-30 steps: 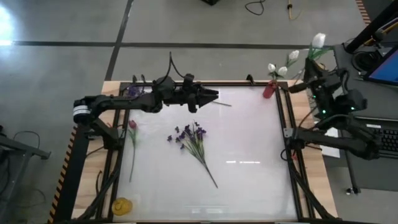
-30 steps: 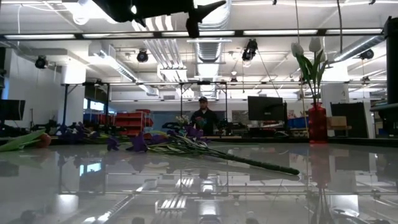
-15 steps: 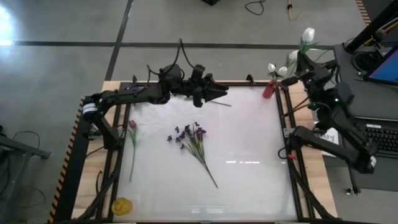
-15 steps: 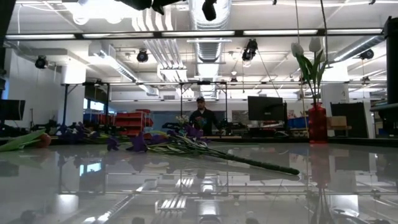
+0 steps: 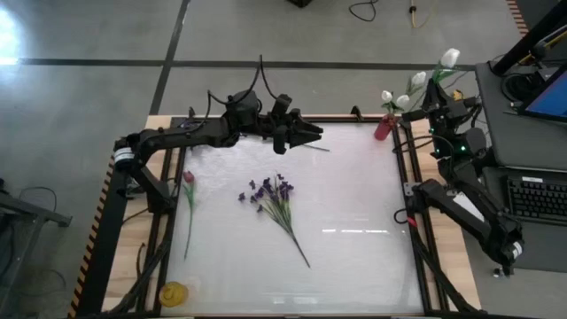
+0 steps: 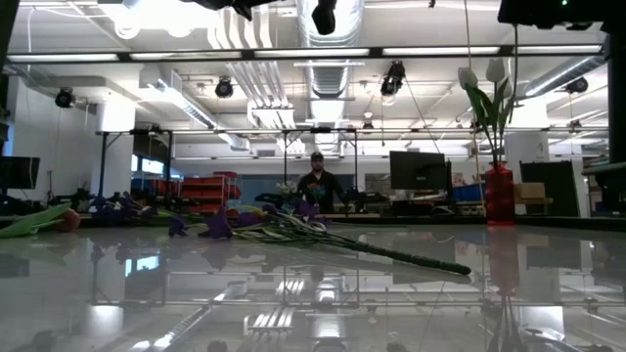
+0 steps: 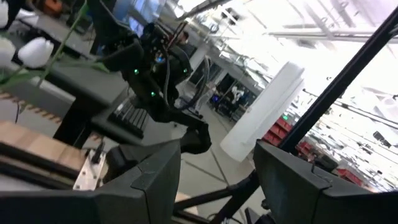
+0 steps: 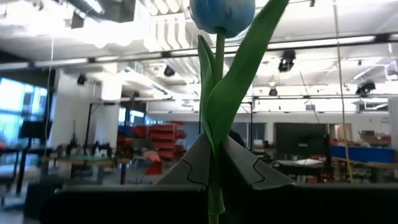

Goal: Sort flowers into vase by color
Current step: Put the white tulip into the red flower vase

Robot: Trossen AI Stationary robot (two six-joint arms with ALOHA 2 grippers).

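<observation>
Right gripper (image 8: pixel 216 163), at the frame's upper right beside the red vase (image 5: pixel 383 128), clamps a white tulip (image 5: pixel 451 58) stem; left gripper (image 5: pixel 307 135), upper centre, spread empty above the purple spray (image 5: pixel 272 194).

Spray (image 5: pixel 272 198) lies mid-table, bud (image 5: pixel 188 178) at left edge, vase (image 5: pixel 383 128) in far right corner

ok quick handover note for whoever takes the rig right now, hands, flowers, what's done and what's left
Right hand: shut on a white tulip, held upright near the red vase at the table's far right corner.
Left hand: open, empty, raised over the far edge.
Done: three white tulips stand in the vase.
Left: the held tulip, the purple spray mid-table, the pink-red bud at the left edge.
</observation>
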